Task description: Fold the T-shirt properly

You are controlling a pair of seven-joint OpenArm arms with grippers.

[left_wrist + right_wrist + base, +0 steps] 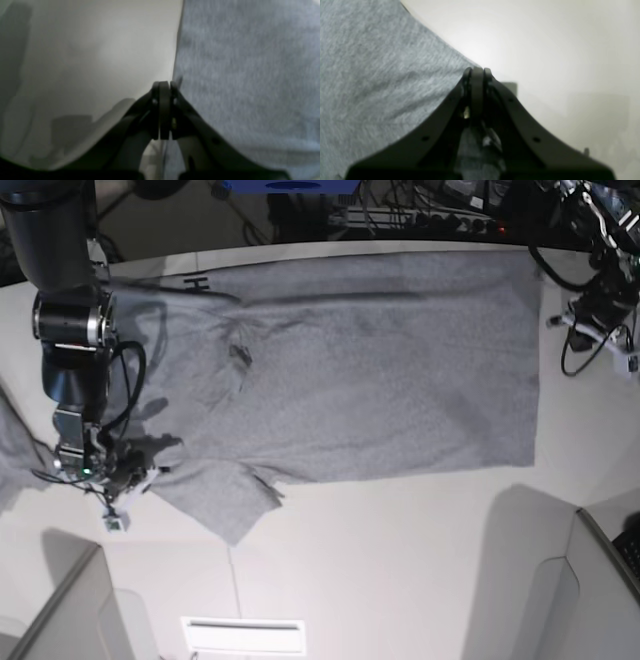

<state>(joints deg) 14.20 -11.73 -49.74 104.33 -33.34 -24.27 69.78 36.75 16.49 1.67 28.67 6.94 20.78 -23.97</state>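
Observation:
The grey T-shirt (380,370) lies spread flat on the white table (400,560), with a bit of black lettering (195,283) showing at its back left. My right gripper (140,472) sits at the near left sleeve. In the right wrist view it (477,70) is shut on the T-shirt (370,75) at the cloth's edge, with grey fabric showing under the fingers. My left gripper (553,322) is high above the shirt's right edge. Its jaws (163,83) are shut in the air. They pinch no cloth.
Cables and equipment (420,215) line the table's far edge. Grey panels stand at the near left (60,610) and near right (600,580) corners. A white plate (243,635) lies at the front edge.

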